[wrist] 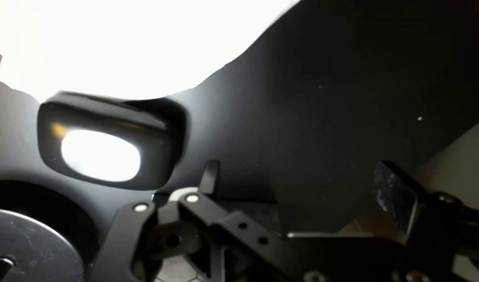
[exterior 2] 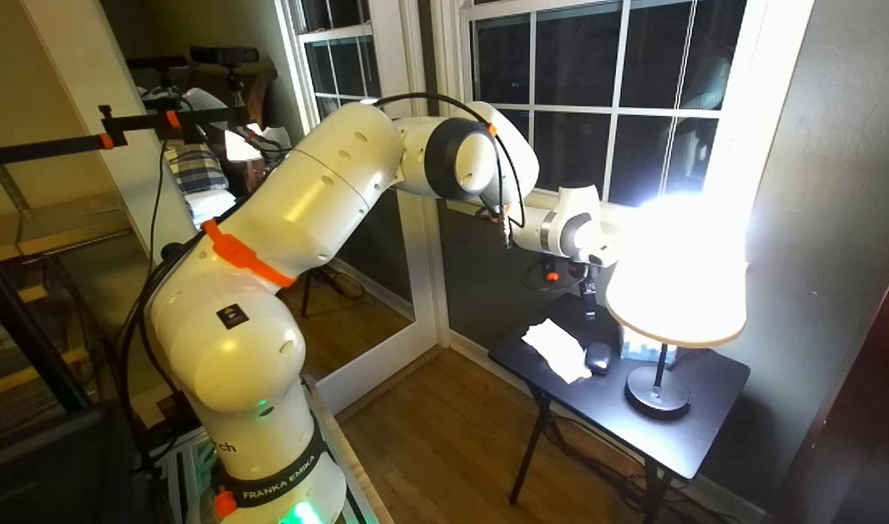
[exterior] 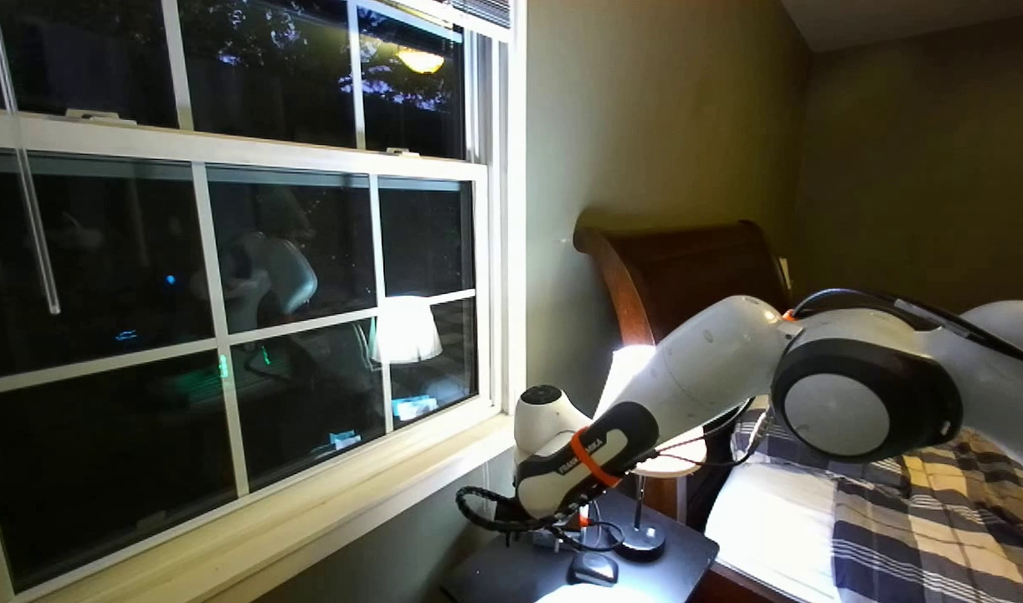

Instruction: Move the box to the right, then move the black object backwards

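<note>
The gripper (wrist: pixel 304 182) is spread near the box (exterior 2: pixel 639 349). Probably the first step is in hand; next, carefully surround it.

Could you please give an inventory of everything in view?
table: one, black, by the window
window: at least one, white-framed, behind the table
lamp: one, white and black, on the table
box: one, pale, on the table, partly hidden by the lamp
crumpled sheet: one, white, on the table
black object: one, black, on the table beside the sheet
glass-like panel: one, white-framed, beside the window
bed: one, brown, white and plaid, beside the table
floor: one, brown, beneath the table
camera-like device: at least one, black, on a bar
robot arm: one, white and black, out over the table
gripper: one, black, open above the table
</note>
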### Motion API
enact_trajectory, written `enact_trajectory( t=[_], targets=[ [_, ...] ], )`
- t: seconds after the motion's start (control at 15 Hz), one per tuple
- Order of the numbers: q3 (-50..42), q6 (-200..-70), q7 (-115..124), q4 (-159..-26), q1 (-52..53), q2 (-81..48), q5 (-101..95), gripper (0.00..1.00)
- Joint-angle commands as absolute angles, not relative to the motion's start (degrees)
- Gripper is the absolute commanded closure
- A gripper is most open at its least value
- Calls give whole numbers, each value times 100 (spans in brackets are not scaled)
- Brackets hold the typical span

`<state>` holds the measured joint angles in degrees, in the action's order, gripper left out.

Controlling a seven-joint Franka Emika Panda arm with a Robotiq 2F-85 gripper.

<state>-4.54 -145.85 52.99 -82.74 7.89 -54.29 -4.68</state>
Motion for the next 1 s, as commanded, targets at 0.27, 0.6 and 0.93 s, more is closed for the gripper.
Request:
enact_trajectory(
  t=[0.27,0.6,0.93],
  targets=[
    [-627,-14607,5106,-8308,913,-5393,-235,0],
    [-620,-13793,4283,-8498,969,-5249,-521,0],
    [-671,-13328,2925,-8419,956,-5274,-742,0]
  ],
)
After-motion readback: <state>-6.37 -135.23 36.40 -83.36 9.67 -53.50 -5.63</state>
